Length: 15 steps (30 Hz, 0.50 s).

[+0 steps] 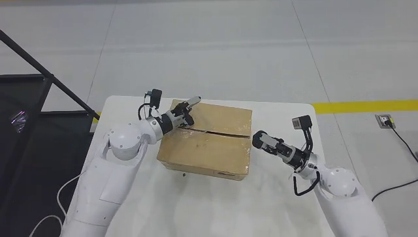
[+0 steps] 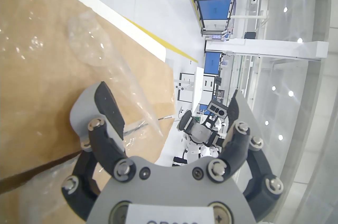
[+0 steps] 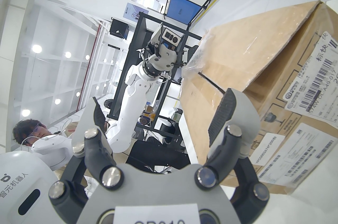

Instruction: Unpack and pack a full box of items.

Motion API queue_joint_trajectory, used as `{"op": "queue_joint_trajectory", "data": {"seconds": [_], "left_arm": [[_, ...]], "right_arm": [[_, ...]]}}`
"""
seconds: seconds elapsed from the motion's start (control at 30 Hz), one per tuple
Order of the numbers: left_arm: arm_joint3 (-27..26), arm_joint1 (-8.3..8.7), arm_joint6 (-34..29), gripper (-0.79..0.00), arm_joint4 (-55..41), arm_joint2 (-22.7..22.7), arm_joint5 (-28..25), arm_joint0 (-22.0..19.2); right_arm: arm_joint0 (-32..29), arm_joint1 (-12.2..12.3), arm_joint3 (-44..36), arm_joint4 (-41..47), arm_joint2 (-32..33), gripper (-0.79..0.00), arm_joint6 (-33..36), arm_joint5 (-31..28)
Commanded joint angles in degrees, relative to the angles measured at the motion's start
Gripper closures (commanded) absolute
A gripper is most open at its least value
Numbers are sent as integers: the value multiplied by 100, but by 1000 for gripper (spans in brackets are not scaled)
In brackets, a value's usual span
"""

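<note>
A closed brown cardboard box (image 1: 208, 142) sits mid-table, with a dark seam (image 1: 212, 132) between its top flaps. My left gripper (image 1: 185, 113) is over the box's back left top corner, open (image 2: 171, 108), with one finger (image 2: 109, 108) lying on the cardboard (image 2: 39, 77) by the seam. A strip of clear tape (image 2: 88, 37) stands crumpled and lifted off the box top, running back between the fingers. My right gripper (image 1: 258, 139) hovers open (image 3: 161, 114) just off the box's right side (image 3: 264, 64), one finger (image 3: 227, 108) close to the top edge.
The white table (image 1: 130, 110) has bare room to the box's left, right and front. Paper labels (image 3: 311, 93) cover the box's right side. A black frame (image 1: 26, 57) and a dark mesh panel (image 1: 19, 116) stand off the table's left edge.
</note>
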Motion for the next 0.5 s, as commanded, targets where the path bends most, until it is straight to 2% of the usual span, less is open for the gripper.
{"op": "queue_joint_trajectory", "data": {"seconds": [0.0, 0.47], "left_arm": [[88, -28, 142, -785, -61, 63, -93, -40], [305, -225, 648, -785, -570, 459, -552, -316]], "right_arm": [[-20, 6, 11, 14, 9, -785, 1, -23], [-190, 48, -82, 31, 67, -785, -66, -72]]}}
